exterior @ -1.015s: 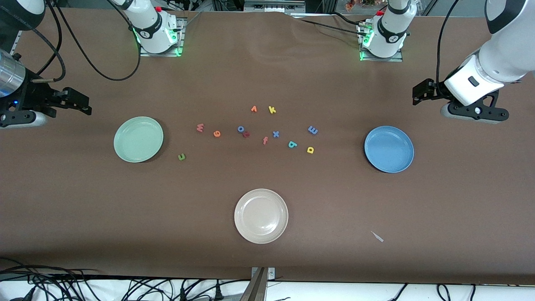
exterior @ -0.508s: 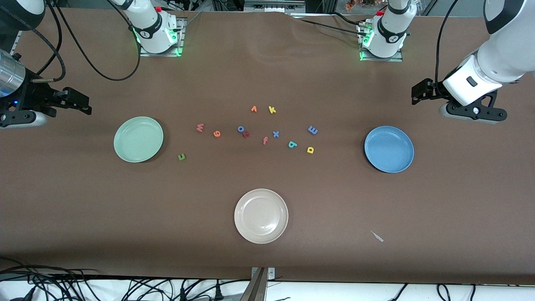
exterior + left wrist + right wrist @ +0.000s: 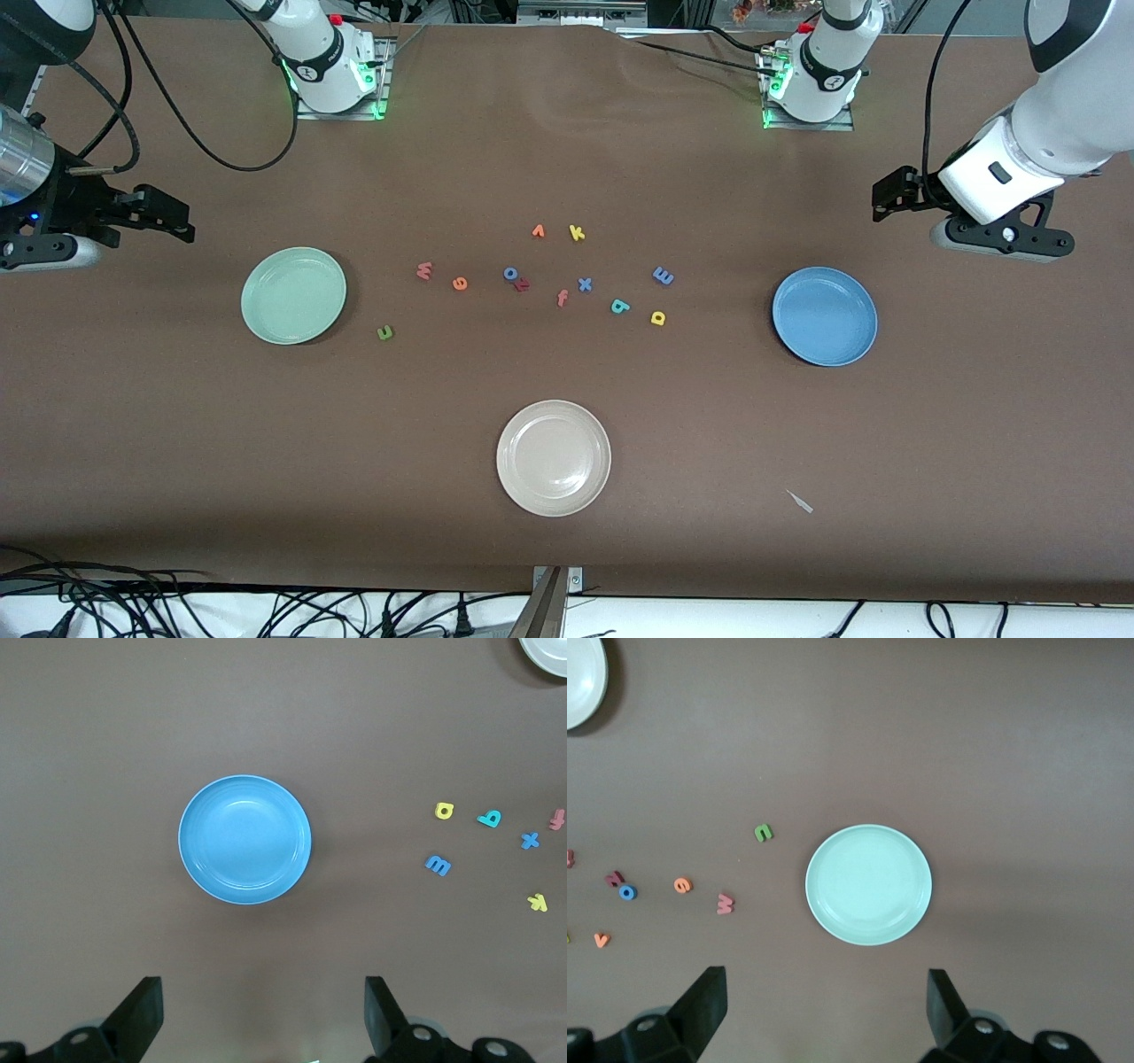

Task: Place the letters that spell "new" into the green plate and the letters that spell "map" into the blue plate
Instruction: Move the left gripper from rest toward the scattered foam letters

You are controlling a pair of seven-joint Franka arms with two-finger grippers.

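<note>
While both arms wait out at the bench ends, nothing is in either task plate. Nearest the front camera: beige plate [image 3: 554,458], empty, plus a small pale scrap [image 3: 800,501] toward the left arm's end. Next row out: green plate [image 3: 293,295] toward the right arm's end and blue plate [image 3: 825,316] toward the left arm's end, both empty, well apart, letters on the bench [image 3: 567,399] between them. "new" letters sit on the green-plate side: green n [image 3: 384,333] nearest the camera, orange e [image 3: 460,283] and pink w [image 3: 424,271] farther out, side by side. "map" letters sit on the blue-plate side: yellow a [image 3: 657,318] and teal p [image 3: 620,307] close together, blue m [image 3: 663,276] farther out. Mid-cluster extras: blue o [image 3: 511,273], pink f [image 3: 562,298], blue x [image 3: 585,284]; farthest out, orange v [image 3: 538,232] and yellow k [image 3: 577,233]. Right gripper [image 3: 824,1005] is up over bare bench by the green plate, fingers apart, empty. Left gripper [image 3: 263,1010] is up over bare bench by the blue plate, fingers apart, empty.
</note>
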